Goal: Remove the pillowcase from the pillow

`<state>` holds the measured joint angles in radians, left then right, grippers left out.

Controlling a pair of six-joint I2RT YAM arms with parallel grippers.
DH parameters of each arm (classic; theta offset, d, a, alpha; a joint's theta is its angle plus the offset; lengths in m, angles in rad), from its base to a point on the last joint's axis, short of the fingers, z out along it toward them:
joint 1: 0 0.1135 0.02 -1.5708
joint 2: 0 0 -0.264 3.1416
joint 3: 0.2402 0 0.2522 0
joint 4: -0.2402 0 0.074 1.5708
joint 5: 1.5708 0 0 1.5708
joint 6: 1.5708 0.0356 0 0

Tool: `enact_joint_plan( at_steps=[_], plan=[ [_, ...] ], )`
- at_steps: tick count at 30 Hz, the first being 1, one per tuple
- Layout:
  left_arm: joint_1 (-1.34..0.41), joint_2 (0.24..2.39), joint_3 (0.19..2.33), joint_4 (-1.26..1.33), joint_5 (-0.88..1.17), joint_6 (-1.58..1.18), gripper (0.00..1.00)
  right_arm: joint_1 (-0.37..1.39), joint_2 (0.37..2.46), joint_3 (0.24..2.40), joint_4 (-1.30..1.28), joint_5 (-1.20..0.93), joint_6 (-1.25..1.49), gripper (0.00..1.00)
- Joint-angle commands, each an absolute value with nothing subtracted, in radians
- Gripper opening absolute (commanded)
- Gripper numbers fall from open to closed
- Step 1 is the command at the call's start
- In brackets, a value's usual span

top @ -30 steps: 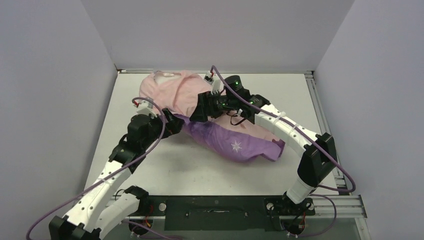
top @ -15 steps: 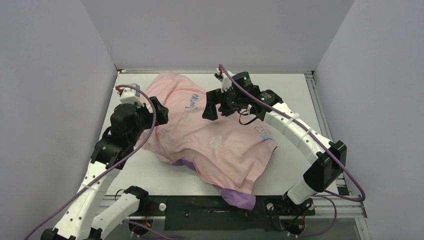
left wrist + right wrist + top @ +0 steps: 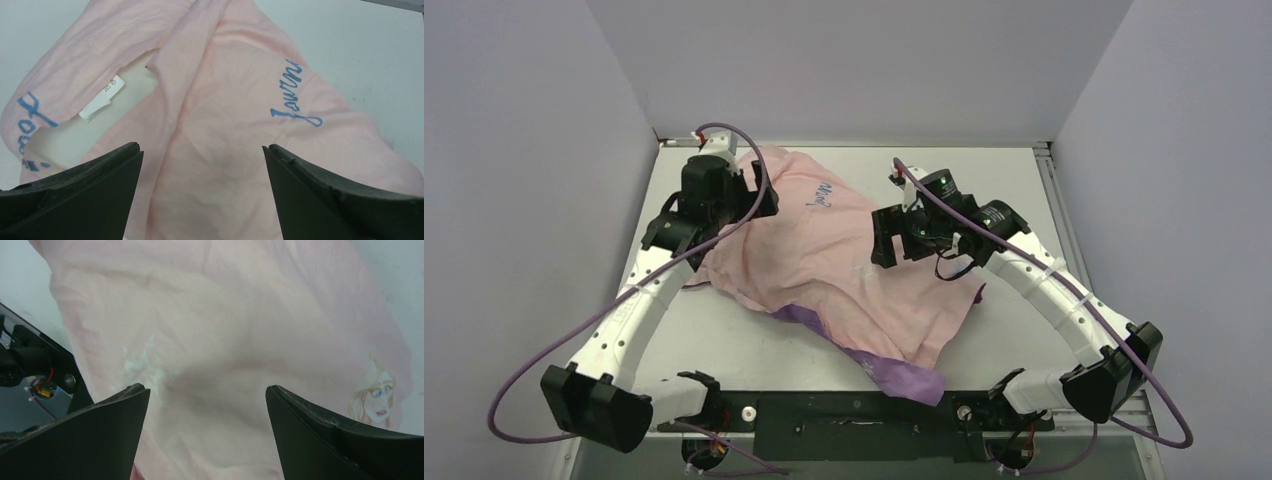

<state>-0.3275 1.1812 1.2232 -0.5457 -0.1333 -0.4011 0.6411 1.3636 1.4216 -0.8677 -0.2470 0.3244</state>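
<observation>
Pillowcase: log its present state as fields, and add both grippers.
pillowcase: spread on the table, pink inside facing up
purple strip: shows at the near edge
label: white tag by the opening
pillow: a white patch seen in the opening
left gripper: open, above the cloth, holding nothing
right gripper: open, above the cloth, holding nothing

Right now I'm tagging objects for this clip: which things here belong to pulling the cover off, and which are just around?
Job: pillowcase, pink inside showing; pillow, a white patch in its opening; left fingers and right fingers, both pairs apart.
Just there: table; walls.
</observation>
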Motion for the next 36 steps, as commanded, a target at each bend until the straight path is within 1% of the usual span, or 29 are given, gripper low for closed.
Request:
enact_joint_plan(
  at_steps=[1, 6, 9, 15, 19, 22, 26, 31, 36],
  plan=[
    [-0.282, 1.291, 1.32, -0.482, -0.063, -0.377, 0.96, 0.624, 1.29, 1.36, -0.96, -0.196, 0.356, 0.9],
    [-0.241, 1.437, 1.396, -0.479, 0.023, -0.386, 0.96, 0.617, 1.223, 1.245, -1.002, -0.2, 0.392, 0.9],
    [-0.24, 1.493, 1.394, -0.478, 0.08, -0.396, 0.96, 0.616, 1.177, 1.168, -0.989, -0.232, 0.42, 0.9],
    [-0.241, 1.516, 1.273, -0.435, 0.195, -0.439, 0.96, 0.607, 1.184, 1.041, -0.867, -0.276, 0.452, 0.9],
    [-0.251, 1.496, 1.143, -0.361, 0.301, -0.499, 0.96, 0.547, 1.211, 0.997, -0.76, -0.223, 0.467, 0.9],
    [-0.309, 1.489, 1.08, -0.291, 0.338, -0.558, 0.96, 0.454, 1.222, 0.972, -0.673, -0.162, 0.491, 0.9],
    [-0.437, 1.493, 1.061, -0.194, 0.355, -0.636, 0.96, 0.341, 1.256, 0.979, -0.597, -0.129, 0.478, 0.9],
    [-0.582, 1.522, 1.093, -0.063, 0.41, -0.749, 0.96, 0.225, 1.316, 1.047, -0.55, -0.1, 0.432, 0.9],
    [-0.711, 1.522, 1.162, -0.04, 0.423, -0.749, 0.96, 0.163, 1.333, 1.164, -0.55, -0.076, 0.371, 0.9]
  ],
)
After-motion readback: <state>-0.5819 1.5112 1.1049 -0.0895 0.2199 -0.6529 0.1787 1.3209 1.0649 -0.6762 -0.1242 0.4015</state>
